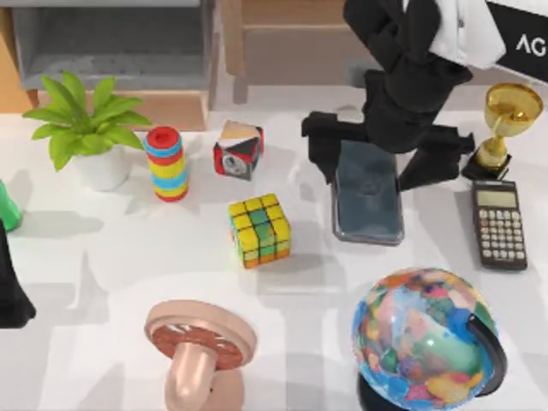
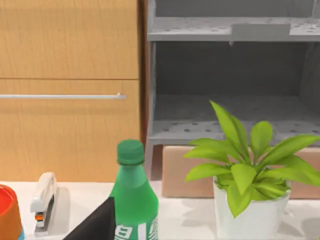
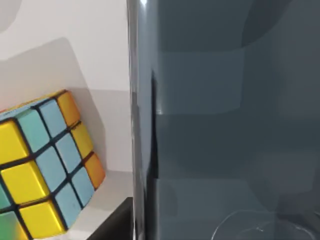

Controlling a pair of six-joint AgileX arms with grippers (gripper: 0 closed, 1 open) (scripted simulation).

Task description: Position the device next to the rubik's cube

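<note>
The device (image 1: 368, 201) is a flat dark slab with a glossy screen, lying lengthwise right of the table's centre. Its screen (image 3: 225, 125) looms close in the right wrist view. My right gripper (image 1: 377, 154) straddles the device's far end, one black finger (image 1: 321, 145) against each long edge, shut on it. The rubik's cube (image 1: 259, 229), with yellow, green and orange squares, stands a short gap to the device's left; the right wrist view has the cube (image 3: 45, 160) just beside the device's edge. My left arm (image 1: 10, 295) is parked at the table's left edge.
A black calculator (image 1: 499, 224) and a gold trophy (image 1: 505, 120) stand right of the device, a globe (image 1: 424, 338) in front of it. Behind the cube are a red-black cube (image 1: 238, 150), a striped ring stack (image 1: 167, 163) and a potted plant (image 1: 90, 128). A pink fan-like object (image 1: 199, 342) stands at the front.
</note>
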